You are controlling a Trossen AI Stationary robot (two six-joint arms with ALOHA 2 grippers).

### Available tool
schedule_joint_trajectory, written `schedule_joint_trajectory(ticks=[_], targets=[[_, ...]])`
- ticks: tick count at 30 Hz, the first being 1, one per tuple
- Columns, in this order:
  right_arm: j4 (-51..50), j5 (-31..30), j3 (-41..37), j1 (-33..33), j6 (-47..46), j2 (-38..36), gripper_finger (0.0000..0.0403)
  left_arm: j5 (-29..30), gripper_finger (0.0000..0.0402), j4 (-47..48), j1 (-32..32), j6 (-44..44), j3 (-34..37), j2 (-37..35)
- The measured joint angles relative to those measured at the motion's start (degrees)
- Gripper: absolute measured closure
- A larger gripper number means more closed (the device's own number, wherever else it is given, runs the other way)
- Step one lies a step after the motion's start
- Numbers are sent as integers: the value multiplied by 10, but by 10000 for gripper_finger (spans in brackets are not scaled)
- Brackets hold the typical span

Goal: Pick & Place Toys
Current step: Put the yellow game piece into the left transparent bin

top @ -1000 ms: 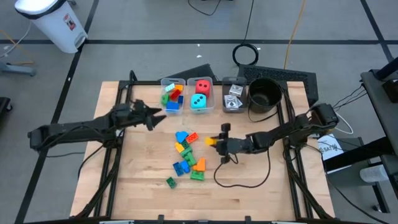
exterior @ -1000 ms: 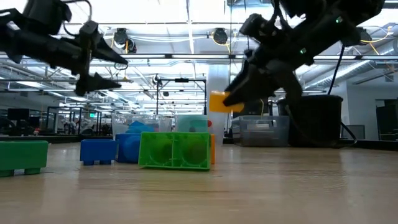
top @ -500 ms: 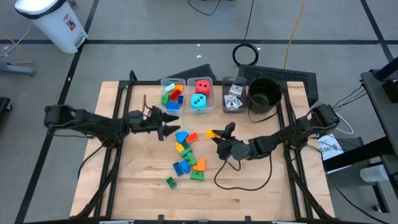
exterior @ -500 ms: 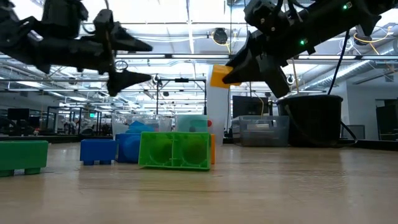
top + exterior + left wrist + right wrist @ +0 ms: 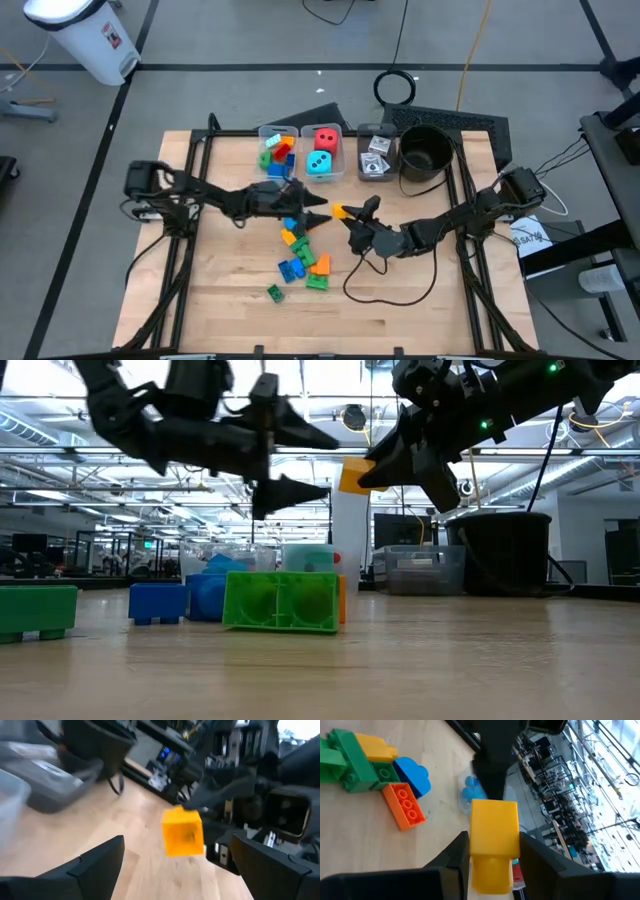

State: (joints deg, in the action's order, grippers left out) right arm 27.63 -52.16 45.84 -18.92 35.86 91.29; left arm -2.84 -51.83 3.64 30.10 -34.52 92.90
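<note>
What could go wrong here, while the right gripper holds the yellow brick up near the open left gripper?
1. The left gripper is open and very close to the right gripper, so the fingers may collide.
2. The yellow brick is held high above the table; a bad handover may drop it.
3. A dropped brick may land on the loose bricks below and scatter them.

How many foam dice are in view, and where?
2: the red die and the teal die lie side by side in the middle clear bin at the table's far edge. None seems hidden.
</note>
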Motion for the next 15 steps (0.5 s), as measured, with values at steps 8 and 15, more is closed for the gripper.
schedule_joint_trajectory(ticks=[8,15], targets=[[3,-3,0,-7,9,0,295,-21,34,25,-18,1,-97,90],[8,-2,0,-7,9,0,294,-21,55,43,-19,4,-132,116]])
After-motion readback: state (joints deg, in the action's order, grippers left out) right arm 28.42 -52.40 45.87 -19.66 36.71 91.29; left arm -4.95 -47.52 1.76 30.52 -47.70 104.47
